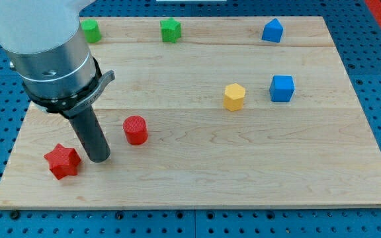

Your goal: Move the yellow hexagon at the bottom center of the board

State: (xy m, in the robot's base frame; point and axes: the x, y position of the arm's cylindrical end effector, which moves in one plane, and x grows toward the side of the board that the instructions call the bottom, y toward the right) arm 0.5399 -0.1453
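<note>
Seven small blocks lie on the wooden board (197,178), which rests on a blue perforated table (376,59). Nearest to the view's bottom, at the left, is the red star block (62,160). Just to its right stands my tip (98,158), the lower end of the dark rod; it sits on the board very close to the star, but I cannot tell whether it touches it. The rod is one plain straight piece, so it has nothing that spreads or presses together, and it holds no block. A little higher and to the right of my tip is the red cylinder (135,129), apart from the rod by a small gap.

Further up, near the middle of the board and towards the view's right, is the yellow hexagon (234,96). It is well apart from my tip and stands alone on the wood. Just beside it, on its right and slightly higher, is the blue cube (282,88); the two do not touch.

Along the board's top edge there are three more: a green block (90,30) at the left, partly hidden behind the arm's grey body (48,56), a green star block (170,30) near the middle, and a blue block with a pointed top (272,30) at the right.
</note>
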